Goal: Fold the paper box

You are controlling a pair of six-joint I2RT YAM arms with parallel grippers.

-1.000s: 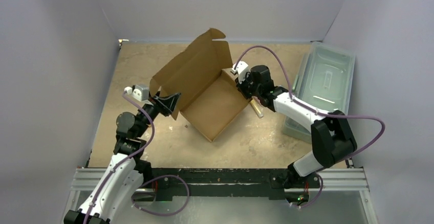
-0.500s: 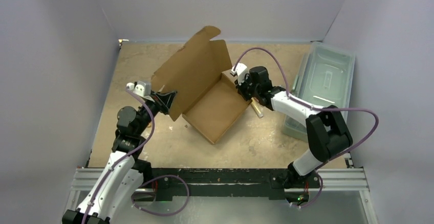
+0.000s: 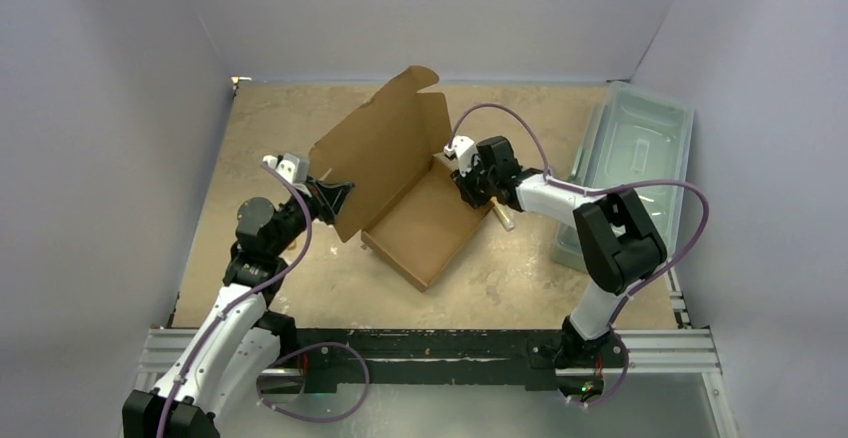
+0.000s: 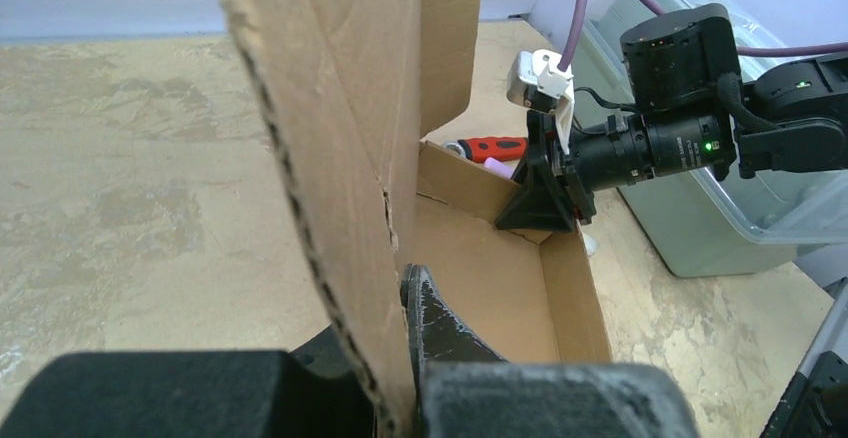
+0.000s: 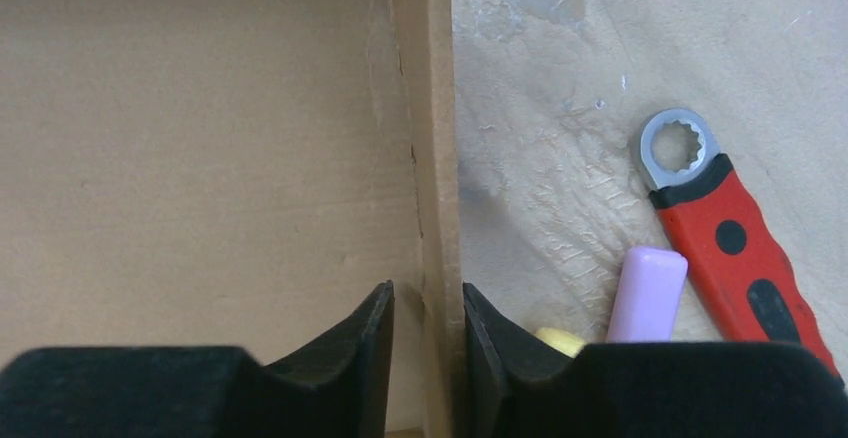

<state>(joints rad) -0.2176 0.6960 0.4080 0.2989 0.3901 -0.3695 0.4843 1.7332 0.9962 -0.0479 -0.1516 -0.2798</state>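
Left gripper has clamped onto the lid edge, and the lid has swung steeper. Right gripper has slackened, jaws loosely straddling the side wall. Box sits centrally between the arms; closing the lid appears next.

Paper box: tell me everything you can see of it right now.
The paper box is plain brown die-cut cardboard with crease lines. Its shallow tray sits skewed on the table. The big lid flap, tabbed at the top, stands raised. The left gripper pinches the lid's side edge. The right gripper straddles the right side wall, a gap showing on one side.
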